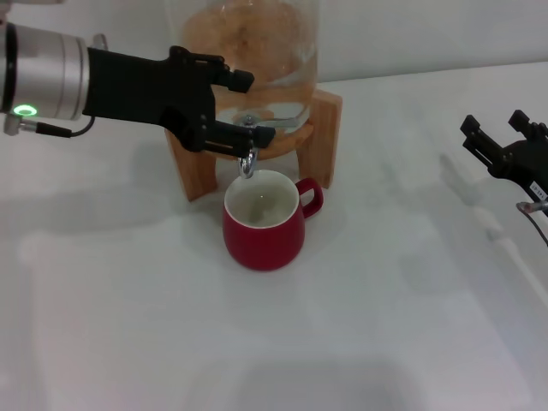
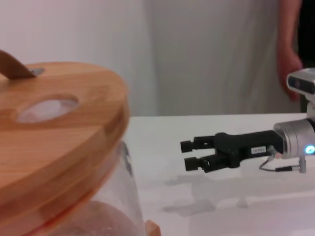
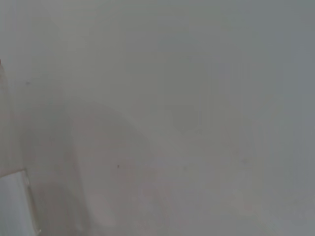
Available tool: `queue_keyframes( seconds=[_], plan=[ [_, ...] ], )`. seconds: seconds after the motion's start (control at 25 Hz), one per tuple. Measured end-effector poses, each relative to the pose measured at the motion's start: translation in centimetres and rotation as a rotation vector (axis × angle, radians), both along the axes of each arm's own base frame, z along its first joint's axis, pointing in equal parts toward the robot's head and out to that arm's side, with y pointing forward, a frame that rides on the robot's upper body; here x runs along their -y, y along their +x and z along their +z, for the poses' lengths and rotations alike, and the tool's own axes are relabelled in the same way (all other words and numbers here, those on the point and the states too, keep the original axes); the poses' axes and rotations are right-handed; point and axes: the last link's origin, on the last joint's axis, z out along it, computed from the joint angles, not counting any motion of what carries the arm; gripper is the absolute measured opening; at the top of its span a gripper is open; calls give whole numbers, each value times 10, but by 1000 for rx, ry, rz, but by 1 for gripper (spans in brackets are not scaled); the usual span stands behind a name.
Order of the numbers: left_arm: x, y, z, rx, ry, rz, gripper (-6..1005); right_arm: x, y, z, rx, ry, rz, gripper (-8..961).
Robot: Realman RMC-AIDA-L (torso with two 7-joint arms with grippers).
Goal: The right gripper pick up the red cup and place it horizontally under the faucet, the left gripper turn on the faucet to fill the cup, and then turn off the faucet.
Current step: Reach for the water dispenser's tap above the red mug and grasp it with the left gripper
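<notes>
I'm seeing the glass jar [image 1: 248,51] cut off at the top. The red cup [image 1: 262,221] is standing upright on the tabletop [image 1: 385,300] under the faucet [image 1: 248,161]. My left gripper [image 1: 248,107] is bracketing the faucet's lever, jaws wide open. My right gripper [image 1: 501,137] is hovering wide open, empty, well apart.

A white table [image 1: 360,342] is spread across the near scene; a pale wall [image 1: 428,34] is seen at the far edge; soft shadows are cast.

Dark-red cup [image 1: 263,229] with white inside, chrome faucet [image 1: 249,161], black left pincer [image 1: 242,107].
</notes>
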Motion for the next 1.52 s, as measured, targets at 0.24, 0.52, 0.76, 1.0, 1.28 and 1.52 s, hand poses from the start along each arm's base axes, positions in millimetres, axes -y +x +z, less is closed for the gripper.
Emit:
queue_keyframes(
  seconds=[0.24,0.52,0.76,1.0,1.28,1.52],
  plan=[
    [-2,4,-9,-38,-9,-34,818,-1,-3,0,-5,2,8,862],
    [-2,9,-13,-46,-7,-62,818,-1,-3,0,-5,2,10,862],
    [-4,11,-20,-81,6,-90,818,-2,-3,0,-6,3,11,862],
    [-5,11,-22,-92,22,-117,817,-2,-3,0,-7,3,11,862],
    [-5,11,-24,-103,29,-136,817,-2,-4,0,-6,1,13,862],
    [-5,12,-29,-124,38,-166,817,-2,-6,-2,-6,-5,21,861]
  ],
)
